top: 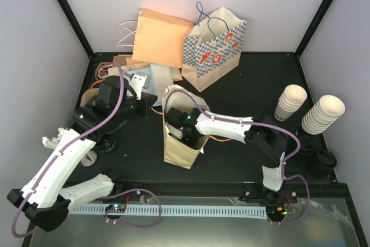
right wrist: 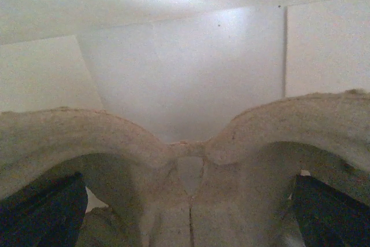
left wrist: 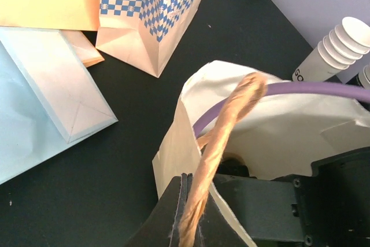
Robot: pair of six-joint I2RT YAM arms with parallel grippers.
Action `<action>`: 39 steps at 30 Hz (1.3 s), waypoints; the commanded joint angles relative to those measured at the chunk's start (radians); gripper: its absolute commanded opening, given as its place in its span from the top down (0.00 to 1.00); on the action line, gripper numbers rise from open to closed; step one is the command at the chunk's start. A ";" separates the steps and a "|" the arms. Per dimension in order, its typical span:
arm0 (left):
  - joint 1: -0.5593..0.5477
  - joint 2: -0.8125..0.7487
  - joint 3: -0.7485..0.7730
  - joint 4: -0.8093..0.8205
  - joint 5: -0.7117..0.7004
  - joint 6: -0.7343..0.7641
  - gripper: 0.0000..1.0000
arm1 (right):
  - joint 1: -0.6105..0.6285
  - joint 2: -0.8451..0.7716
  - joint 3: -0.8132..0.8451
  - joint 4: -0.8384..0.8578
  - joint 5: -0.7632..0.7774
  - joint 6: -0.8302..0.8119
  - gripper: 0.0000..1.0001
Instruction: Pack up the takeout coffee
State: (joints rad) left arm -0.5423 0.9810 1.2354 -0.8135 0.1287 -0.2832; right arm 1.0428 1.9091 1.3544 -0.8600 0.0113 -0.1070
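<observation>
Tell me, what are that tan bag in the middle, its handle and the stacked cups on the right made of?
The upright tan bag: matte kraft-type paper, judging by its sharp folds and creases. Its twisted tan handle: likely paper cord, spiral-wound with fuzzy fibres. The stacked cream cups: probably smooth paper, with thin rolled rims; any coating can't be told.

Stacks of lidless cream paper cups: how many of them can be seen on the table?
2. One stack of lidless cream paper cups is at the right of the black table; the second stack is just right of it. Others may be hidden.
</observation>
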 commanded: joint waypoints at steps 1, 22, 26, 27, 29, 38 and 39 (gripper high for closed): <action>0.008 -0.020 -0.001 0.019 0.017 0.013 0.98 | 0.003 -0.055 0.060 -0.064 0.041 -0.004 0.00; 0.047 0.009 -0.040 0.006 -0.015 0.036 0.98 | 0.003 -0.138 0.022 -0.066 0.067 -0.020 0.00; 0.047 0.008 -0.044 0.036 0.052 0.034 0.98 | 0.003 -0.139 0.036 -0.075 0.072 -0.023 0.00; 0.047 0.008 -0.044 0.039 0.062 0.035 0.99 | 0.003 -0.138 0.042 -0.077 0.074 -0.023 0.00; 0.047 0.008 -0.042 0.043 0.069 0.037 0.98 | 0.003 -0.133 0.058 -0.087 0.077 -0.022 0.00; 0.047 0.011 -0.036 0.045 0.072 0.044 0.98 | 0.003 -0.157 0.142 -0.154 0.115 -0.036 0.00; 0.047 0.011 -0.035 0.046 0.071 0.045 0.98 | 0.003 -0.162 0.156 -0.165 0.118 -0.035 0.00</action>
State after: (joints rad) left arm -0.5030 0.9905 1.1877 -0.7921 0.1768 -0.2539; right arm 1.0428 1.7958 1.4483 -0.9886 0.0921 -0.1318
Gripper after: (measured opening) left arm 0.018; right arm 0.998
